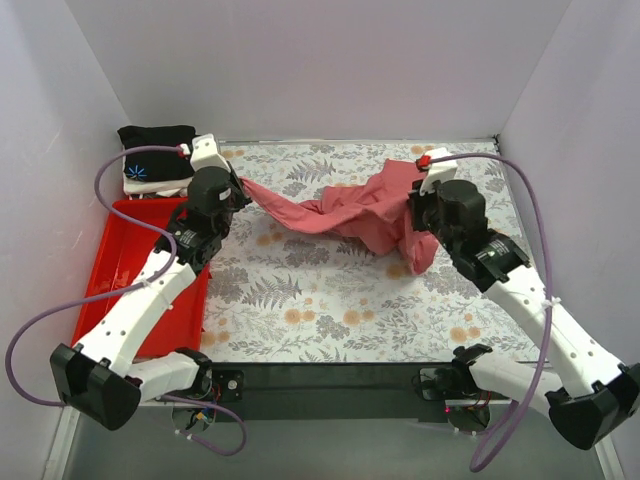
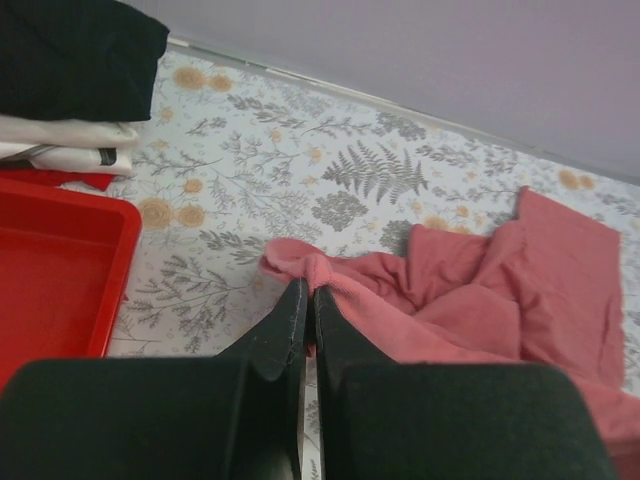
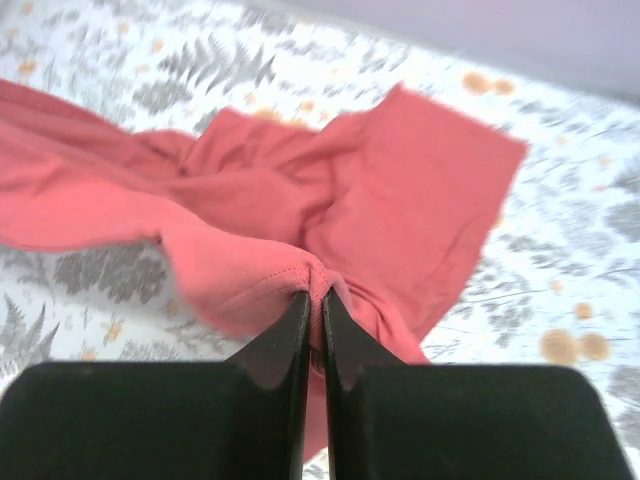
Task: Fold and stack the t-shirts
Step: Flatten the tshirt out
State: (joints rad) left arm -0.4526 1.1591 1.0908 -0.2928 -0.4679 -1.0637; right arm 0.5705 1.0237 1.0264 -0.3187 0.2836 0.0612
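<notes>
While both my arms reach toward twelve o'clock, the left gripper (image 1: 238,190) and right gripper (image 1: 415,206) each pinch the salmon-red t-shirt (image 1: 345,212) slung between them.

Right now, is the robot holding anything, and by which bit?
Yes, the salmon-red t-shirt. The left end effector pinches a bunched edge at one end; the right end effector pinches a stitched edge at the other.
</notes>
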